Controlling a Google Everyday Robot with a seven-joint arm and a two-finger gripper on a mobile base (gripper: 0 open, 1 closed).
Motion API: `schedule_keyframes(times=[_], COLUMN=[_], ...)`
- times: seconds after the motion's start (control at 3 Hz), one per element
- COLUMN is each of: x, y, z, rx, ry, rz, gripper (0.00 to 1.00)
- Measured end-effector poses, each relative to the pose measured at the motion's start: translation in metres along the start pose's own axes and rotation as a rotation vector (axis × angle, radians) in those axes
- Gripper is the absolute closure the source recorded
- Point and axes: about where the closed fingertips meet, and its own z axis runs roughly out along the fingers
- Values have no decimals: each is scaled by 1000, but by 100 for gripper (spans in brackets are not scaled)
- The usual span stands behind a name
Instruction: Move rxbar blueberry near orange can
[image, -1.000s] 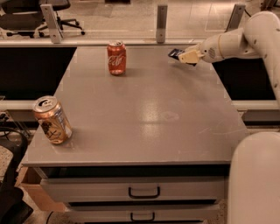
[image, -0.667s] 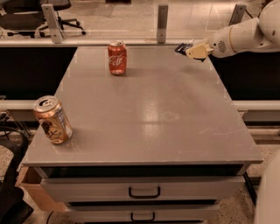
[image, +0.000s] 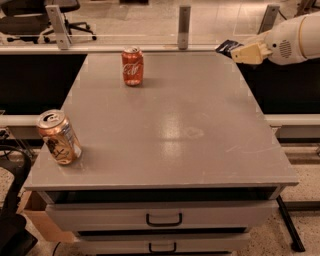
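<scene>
The orange can (image: 59, 137), coppery with a silver top and a dark graphic, stands near the table's front left corner. The rxbar blueberry (image: 228, 47), a flat dark blue bar, is held in my gripper (image: 236, 51) above the table's far right corner, clear of the surface. The gripper's pale fingers (image: 246, 52) are shut on the bar, and the white arm (image: 295, 35) reaches in from the right edge.
A red can with white script (image: 132, 66) stands at the far middle-left of the grey table (image: 170, 125). Drawers with handles (image: 164, 219) sit below the front edge. A glass partition with posts (image: 184, 20) runs behind the table.
The gripper has lifted the bar off the far right of the table and pulled it up and to the right. Both cans stay put.
</scene>
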Motion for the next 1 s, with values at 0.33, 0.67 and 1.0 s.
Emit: schedule_keyframes(times=[0.33,0.67,1.0], x=[10,13,6], y=[58,107,146], z=[-5,16,37], rx=[-60,-157,-259], ry=[-22,-50,-94], rz=[-12,-63,-144], gripper=[100,100,100])
